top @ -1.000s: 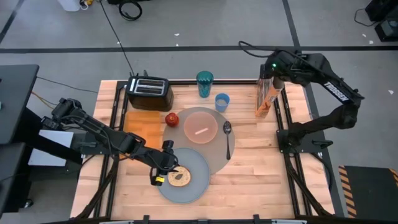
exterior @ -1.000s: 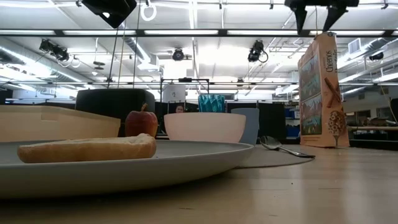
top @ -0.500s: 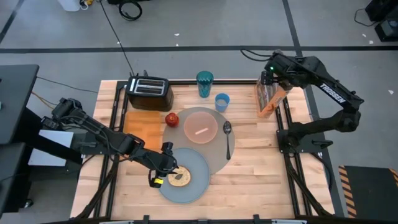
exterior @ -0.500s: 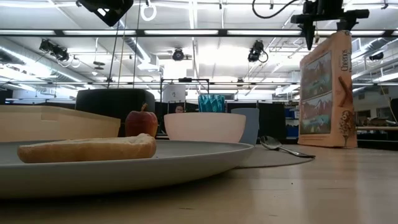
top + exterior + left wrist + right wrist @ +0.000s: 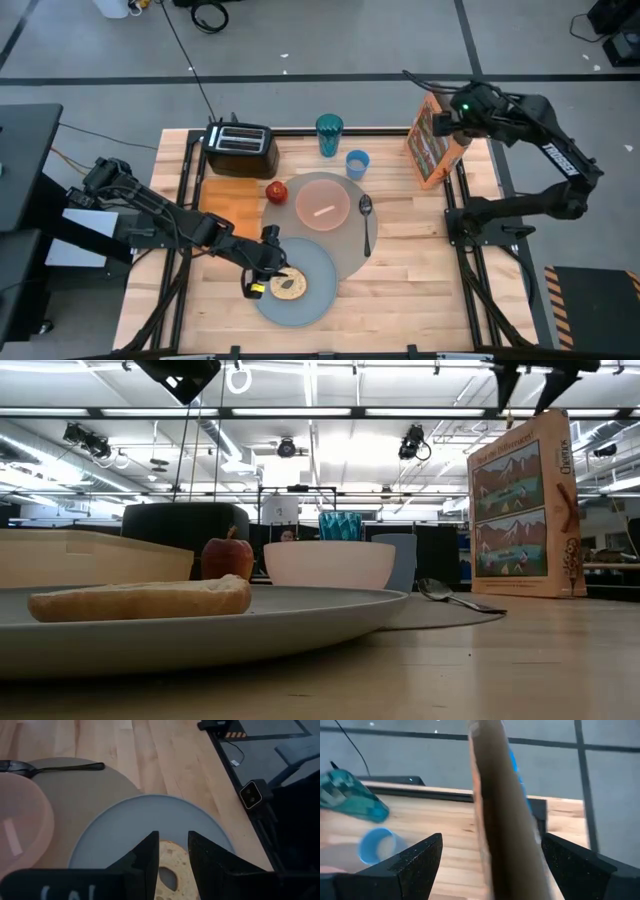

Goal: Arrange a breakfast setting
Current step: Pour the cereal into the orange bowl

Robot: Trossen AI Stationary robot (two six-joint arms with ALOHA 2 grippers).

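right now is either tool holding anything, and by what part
Nothing is held. The right tool is open, its fingers apart on either side of the orange cereal box top edge. The left tool hovers open above the bagel on the plate.

high: straight down, far | low: tabletop level, near plate [image 5: 200,622] | wrists: close, forward

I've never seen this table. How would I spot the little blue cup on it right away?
Start at the black toaster on the table's far left side and look right along the far edge to the tall teal glass. The light-blue cup stands just beside it, next to the grey mat with the pink bowl. It is shorter, paler and plain.
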